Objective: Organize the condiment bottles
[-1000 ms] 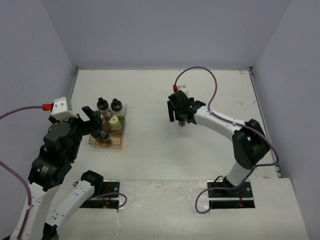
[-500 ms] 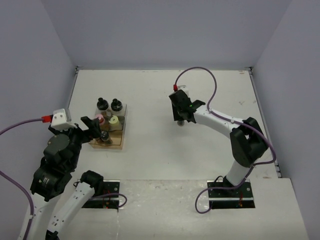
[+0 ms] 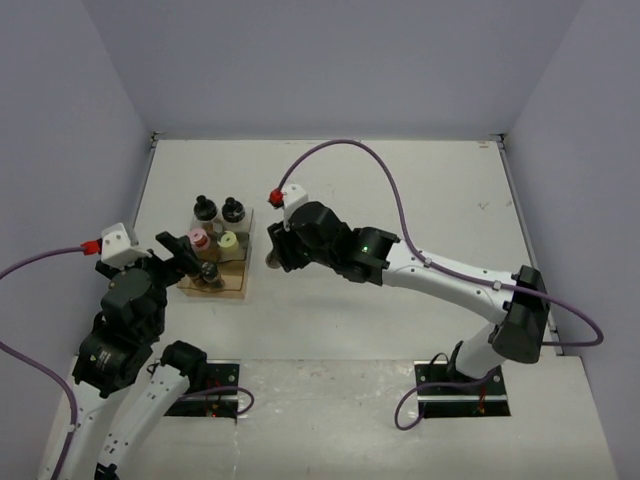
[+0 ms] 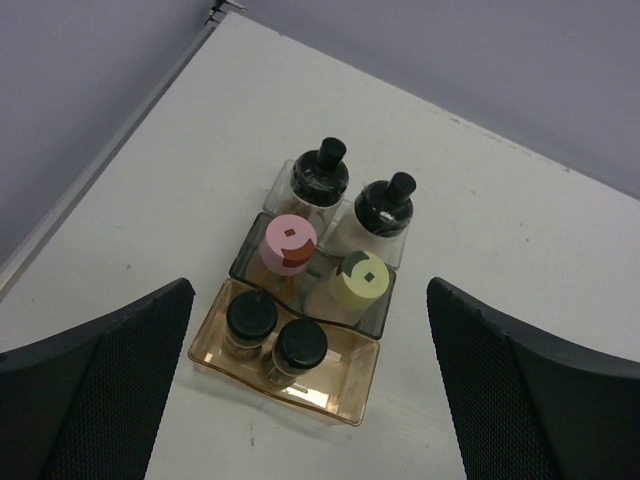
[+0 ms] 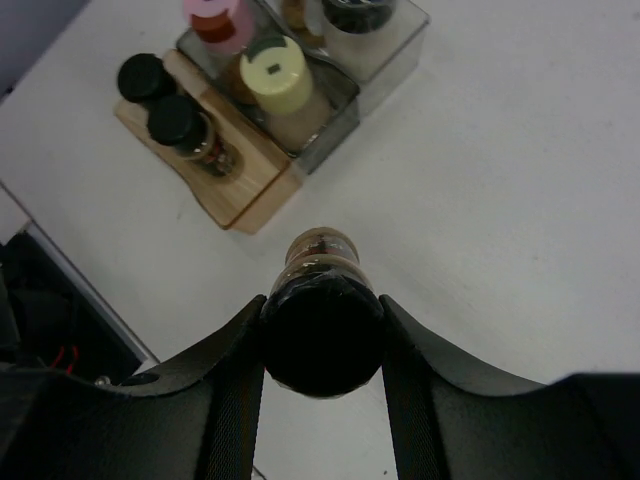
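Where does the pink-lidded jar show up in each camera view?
Top external: the pink-lidded jar is left of centre, in the middle row of the rack.
Left wrist: the jar is near the centre of the frame, on the left of the middle row.
Right wrist: the jar is at the top edge, partly cut off.
Shared landmark: the cream-yellow jar stands right beside it in every view.
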Motion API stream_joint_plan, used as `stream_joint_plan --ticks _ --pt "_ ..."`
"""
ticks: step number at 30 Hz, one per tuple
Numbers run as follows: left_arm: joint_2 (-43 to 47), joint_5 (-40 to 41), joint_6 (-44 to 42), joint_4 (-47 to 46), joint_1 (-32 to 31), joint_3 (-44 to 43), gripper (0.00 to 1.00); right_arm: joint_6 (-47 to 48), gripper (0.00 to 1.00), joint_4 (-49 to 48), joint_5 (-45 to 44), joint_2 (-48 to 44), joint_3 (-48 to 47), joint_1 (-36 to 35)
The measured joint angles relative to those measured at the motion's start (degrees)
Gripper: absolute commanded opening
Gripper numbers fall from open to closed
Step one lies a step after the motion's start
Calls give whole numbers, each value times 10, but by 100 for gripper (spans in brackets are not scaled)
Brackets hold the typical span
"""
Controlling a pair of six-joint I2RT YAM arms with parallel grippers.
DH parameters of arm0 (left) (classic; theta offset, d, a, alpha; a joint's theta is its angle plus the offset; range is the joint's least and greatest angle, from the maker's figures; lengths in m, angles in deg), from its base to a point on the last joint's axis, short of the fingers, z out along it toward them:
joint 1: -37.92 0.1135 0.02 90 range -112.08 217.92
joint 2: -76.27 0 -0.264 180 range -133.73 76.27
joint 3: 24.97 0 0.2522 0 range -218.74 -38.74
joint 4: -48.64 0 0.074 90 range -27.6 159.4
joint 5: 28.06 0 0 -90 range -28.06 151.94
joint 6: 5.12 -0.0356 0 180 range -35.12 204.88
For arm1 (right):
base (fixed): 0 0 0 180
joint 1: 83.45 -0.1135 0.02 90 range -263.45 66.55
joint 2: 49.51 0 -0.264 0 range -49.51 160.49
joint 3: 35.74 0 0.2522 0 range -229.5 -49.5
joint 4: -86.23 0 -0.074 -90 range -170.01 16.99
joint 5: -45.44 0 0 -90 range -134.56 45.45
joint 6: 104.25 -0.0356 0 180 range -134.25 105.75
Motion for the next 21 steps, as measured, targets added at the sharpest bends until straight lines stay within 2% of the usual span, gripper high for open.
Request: stream_joint_plan --ticks 4,9,14,21 --pt "14 19 10 1 1 0 100 31 3 -40 31 24 -40 -32" --pt "45 51 33 11 2 0 100 61 2 -71 60 117 -115 -49" --pt "82 67 43 13 5 0 100 76 1 -65 84 192 -166 -50" --pt "85 73 45 14 5 0 100 89 2 -51 105 251 -240 -50"
